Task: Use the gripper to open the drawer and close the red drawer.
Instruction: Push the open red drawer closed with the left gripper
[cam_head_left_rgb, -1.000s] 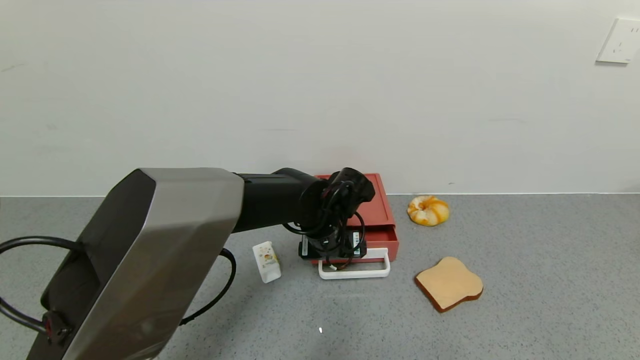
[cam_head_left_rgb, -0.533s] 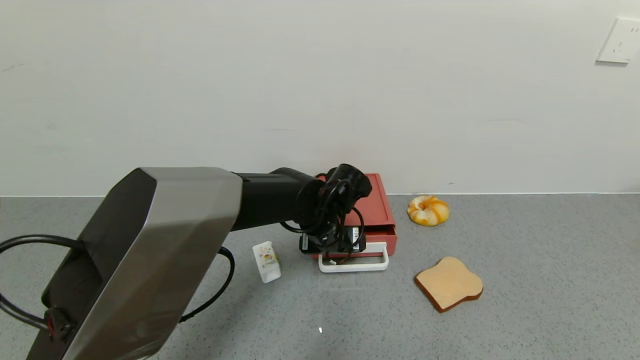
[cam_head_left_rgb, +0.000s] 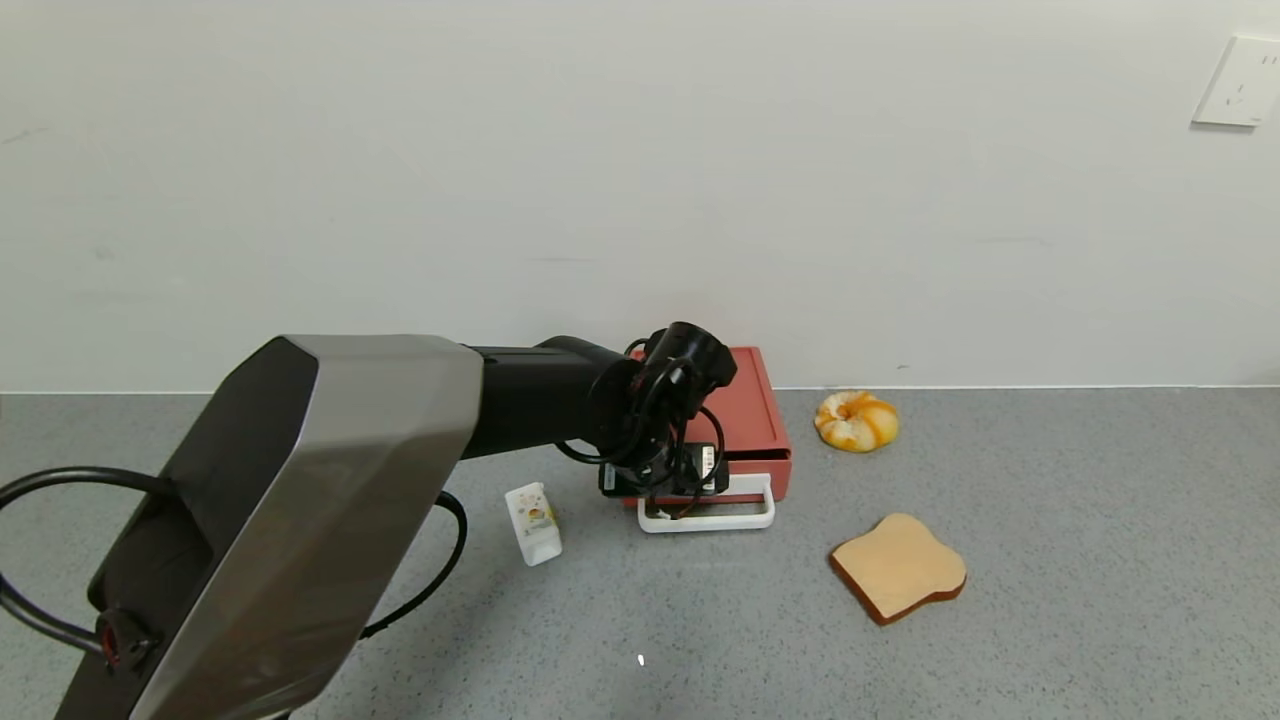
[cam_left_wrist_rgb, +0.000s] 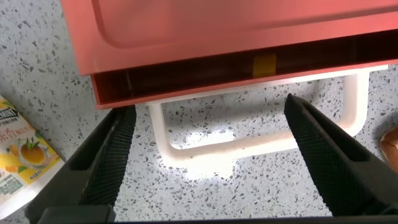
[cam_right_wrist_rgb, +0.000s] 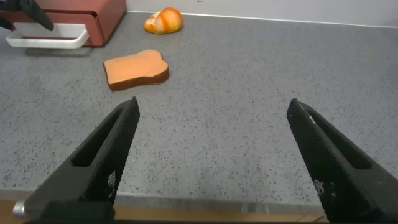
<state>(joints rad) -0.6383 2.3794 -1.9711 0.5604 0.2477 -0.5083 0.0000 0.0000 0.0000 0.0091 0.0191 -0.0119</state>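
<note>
The brick-red drawer (cam_head_left_rgb: 757, 412) stands against the wall, its front nearly flush with the case. Its white loop handle (cam_head_left_rgb: 708, 518) juts out above the counter in front. My left gripper (cam_head_left_rgb: 672, 505) hangs over the handle's left part, pointing down. In the left wrist view the left gripper (cam_left_wrist_rgb: 209, 112) is open, and its dark fingers (cam_left_wrist_rgb: 115, 146) straddle the handle (cam_left_wrist_rgb: 249, 146) below the drawer (cam_left_wrist_rgb: 217, 31) without closing on it. My right gripper (cam_right_wrist_rgb: 212, 104) is open over bare counter, far from the drawer (cam_right_wrist_rgb: 74, 9), and holds nothing.
A bread slice (cam_head_left_rgb: 898, 566) lies to the right of the drawer and a ring-shaped bun (cam_head_left_rgb: 856, 420) sits near the wall. A small white carton (cam_head_left_rgb: 533, 523) stands left of the handle. The counter's front edge (cam_right_wrist_rgb: 186, 208) runs under the right gripper.
The left gripper has moved toward the wall, and the drawer front with its handle has slid inward with it. The drawer sticks out less than a second ago.
</note>
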